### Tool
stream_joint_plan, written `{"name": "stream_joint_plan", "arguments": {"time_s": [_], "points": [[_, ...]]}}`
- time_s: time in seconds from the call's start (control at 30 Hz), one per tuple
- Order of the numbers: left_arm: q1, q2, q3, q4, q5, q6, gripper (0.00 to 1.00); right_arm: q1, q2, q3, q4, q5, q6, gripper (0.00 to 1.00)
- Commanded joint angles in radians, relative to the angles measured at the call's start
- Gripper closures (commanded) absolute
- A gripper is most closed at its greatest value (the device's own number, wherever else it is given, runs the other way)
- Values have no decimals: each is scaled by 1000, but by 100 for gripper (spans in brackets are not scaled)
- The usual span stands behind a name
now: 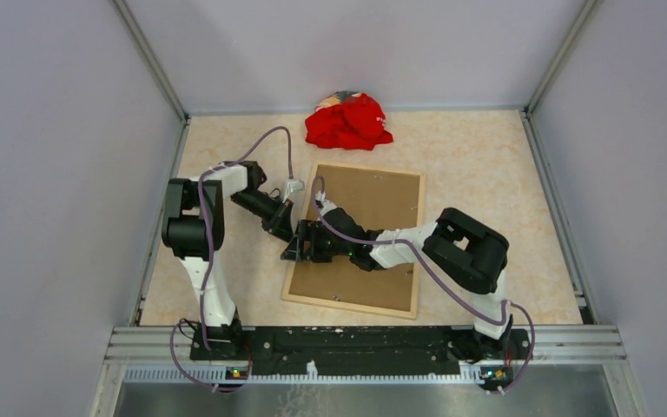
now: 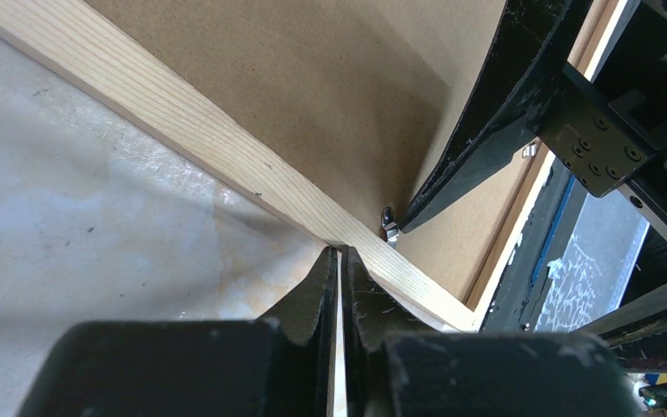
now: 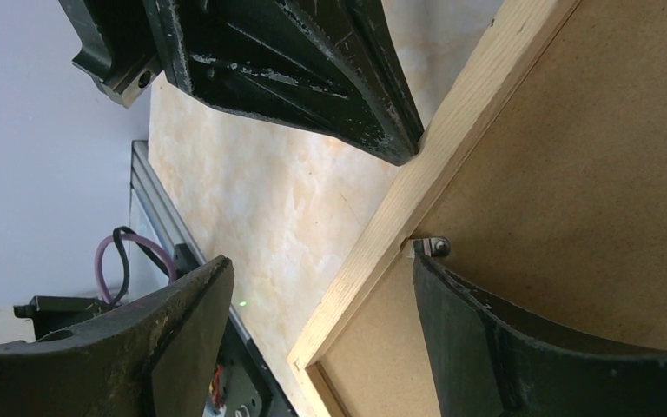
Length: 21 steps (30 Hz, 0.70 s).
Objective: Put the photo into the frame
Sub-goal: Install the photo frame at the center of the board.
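1. While both arms reached inward over the pale marbled table [image 1: 486, 174], the frame [image 1: 369, 168] lay flat near the table's middle, back side up. Its long sides ran near to far, turned slightly askew.
2. It was a thin rectangle of light wood with fine straight grain along each rail and a neat joint at the near left corner.
3. A plain brown backing board [image 1: 382, 208] filled the frame from rail to rail, matte and unmarked.
4. A small metal tab [image 3: 435, 247] sat on the board just inside the left rail.
5. At the left side of the frame, the left gripper [image 2: 340, 261] had its fingers pressed together and their tips touched the outer edge of the left rail. A thin pale line showed between the fingers. Whether that was a gap or something pinched could not be told.
6. Coming from the right across the board, the right gripper [image 3: 317, 261] had its fingers spread wide, straddling the left rail. One finger was over the board with its tip right at the metal tab, and the other was over the bare table outside the frame.
7. A crumpled red cloth [image 1: 348, 122] lay at the far edge of the table, just beyond the frame's far rail and apart from it.
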Motion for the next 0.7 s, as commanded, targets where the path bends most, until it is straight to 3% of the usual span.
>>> {"name": "stream_joint_plan", "arguments": {"time_s": [0.0, 0.67], "points": [[-8, -21, -20, 42, -34, 43, 92, 6, 51, 13, -25, 38, 22, 24], [-8, -20, -52, 47, -33, 64, 92, 46, 70, 10, -38, 227, 97, 25]]}}
